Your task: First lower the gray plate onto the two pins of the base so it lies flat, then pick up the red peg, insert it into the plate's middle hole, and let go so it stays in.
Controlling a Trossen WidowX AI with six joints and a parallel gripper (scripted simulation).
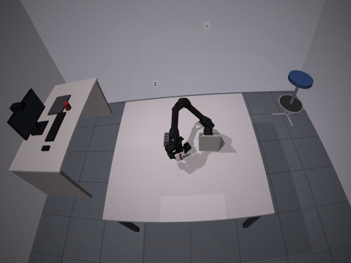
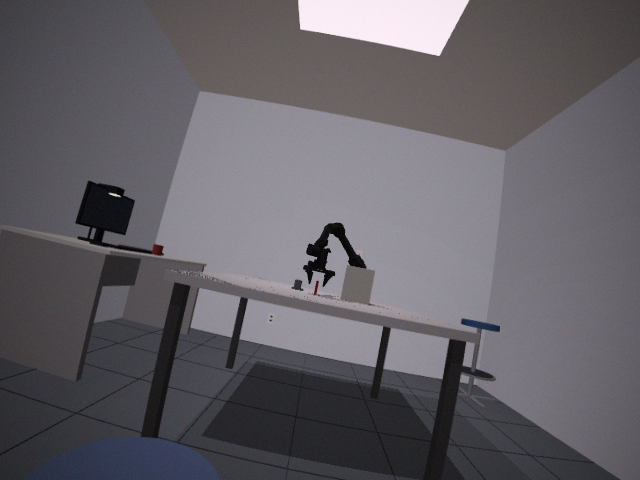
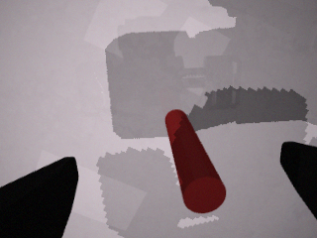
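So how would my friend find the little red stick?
Look at the big white table in the middle of the room, then the black robot arm on it. Right under its open end effector stands the red peg, the only red thing on that table.

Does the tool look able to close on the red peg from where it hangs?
Probably yes: the tool is open and empty, the red peg stands upright between its fingers, and nothing blocks it.

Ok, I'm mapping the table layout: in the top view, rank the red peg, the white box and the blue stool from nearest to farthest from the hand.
1. Red peg: right under the open hand.
2. White box: to its right, beneath the arm's foot.
3. Blue stool: off the table, far right corner.
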